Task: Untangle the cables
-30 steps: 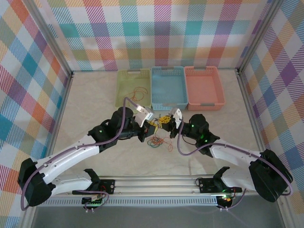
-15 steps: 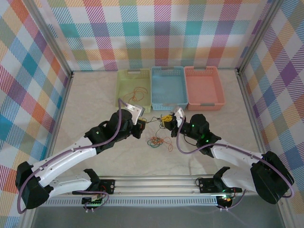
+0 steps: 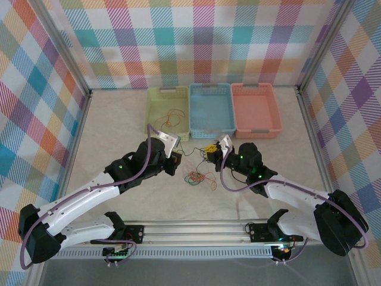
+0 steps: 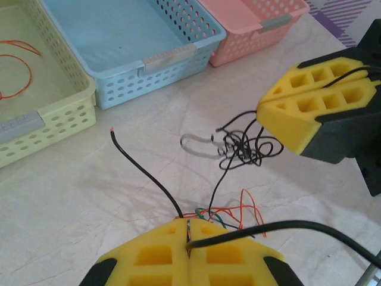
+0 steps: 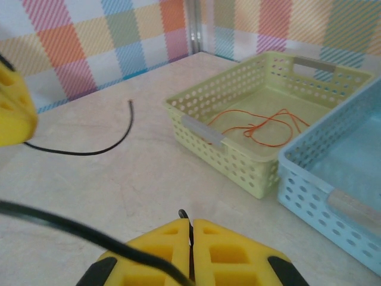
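Black cable (image 4: pixel 280 224) stretches between both pincers. The left gripper (image 4: pixel 189 241) is shut on it at bottom centre, and the right gripper (image 4: pixel 265 110) clamps it at centre right, a knotted clump hanging at its tips. Overhead, orange and green cables (image 3: pixel 195 177) lie loose mid-frame on the table (image 3: pixel 119 131). The right wrist view shows a lone orange cable (image 5: pixel 262 125) inside the green basket (image 5: pixel 238 152).
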Motion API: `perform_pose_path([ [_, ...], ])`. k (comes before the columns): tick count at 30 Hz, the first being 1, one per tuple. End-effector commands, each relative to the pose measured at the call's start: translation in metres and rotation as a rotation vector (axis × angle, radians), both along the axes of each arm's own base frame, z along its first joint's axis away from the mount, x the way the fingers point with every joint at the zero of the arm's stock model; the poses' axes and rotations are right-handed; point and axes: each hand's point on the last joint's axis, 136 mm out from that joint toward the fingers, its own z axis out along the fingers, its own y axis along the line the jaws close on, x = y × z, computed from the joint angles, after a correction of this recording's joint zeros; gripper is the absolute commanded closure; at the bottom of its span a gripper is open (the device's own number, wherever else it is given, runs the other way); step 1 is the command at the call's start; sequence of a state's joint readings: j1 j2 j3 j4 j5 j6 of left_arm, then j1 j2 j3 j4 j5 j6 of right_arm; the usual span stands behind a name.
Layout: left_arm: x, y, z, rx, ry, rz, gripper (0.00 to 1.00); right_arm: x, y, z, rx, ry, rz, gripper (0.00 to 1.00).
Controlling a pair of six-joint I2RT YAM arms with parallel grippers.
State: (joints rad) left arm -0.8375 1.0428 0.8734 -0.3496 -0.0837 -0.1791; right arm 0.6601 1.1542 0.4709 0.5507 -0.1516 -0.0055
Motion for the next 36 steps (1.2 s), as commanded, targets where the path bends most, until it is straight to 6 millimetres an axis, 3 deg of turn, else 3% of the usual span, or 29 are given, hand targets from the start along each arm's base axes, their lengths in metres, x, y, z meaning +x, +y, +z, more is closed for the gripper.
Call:
perform_pose_path([
  [1, 0.005, 0.021, 0.010, 0.043, -0.031, 0.102, 1.00, 0.023, -0.022, 0.011, 0.001, -0.018, -0.178, 0.92],
  [6, 0.001, 0.042, 0.040, -0.013, -0.078, 0.177, 1.00, 0.041, -0.050, -0.001, -0.061, -0.002, -0.365, 0.89],
  [11, -0.025, 0.032, 0.100, -0.176, -0.109, 0.047, 1.00, 0.049, -0.059, -0.008, -0.088, 0.013, -0.433, 0.74],
  [14, -0.041, 0.026, 0.139, -0.261, -0.133, -0.041, 1.00, 0.058, -0.070, -0.015, -0.100, 0.043, -0.517, 0.57],
  [19, -0.058, 0.010, 0.185, -0.333, -0.140, -0.174, 1.00, 0.054, -0.054, -0.015, -0.098, 0.057, -0.421, 0.57],
  [24, -0.043, 0.005, 0.182, -0.255, -0.117, -0.141, 1.00, 0.021, -0.028, 0.018, 0.012, -0.040, -0.184, 0.51],
  [30, -0.023, -0.004, 0.163, -0.187, -0.098, -0.103, 1.00, -0.050, 0.003, 0.072, 0.179, -0.191, 0.228, 0.43],
  [32, -0.020, -0.008, 0.162, -0.181, -0.089, -0.104, 1.00, -0.064, 0.006, 0.080, 0.199, -0.214, 0.302, 0.40],
  [34, -0.015, -0.012, 0.160, -0.166, -0.081, -0.104, 1.00, -0.077, 0.007, 0.086, 0.215, -0.238, 0.360, 0.27],
  [36, -0.012, -0.015, 0.159, -0.154, -0.069, -0.104, 1.00, -0.091, 0.009, 0.090, 0.220, -0.267, 0.436, 0.25],
])
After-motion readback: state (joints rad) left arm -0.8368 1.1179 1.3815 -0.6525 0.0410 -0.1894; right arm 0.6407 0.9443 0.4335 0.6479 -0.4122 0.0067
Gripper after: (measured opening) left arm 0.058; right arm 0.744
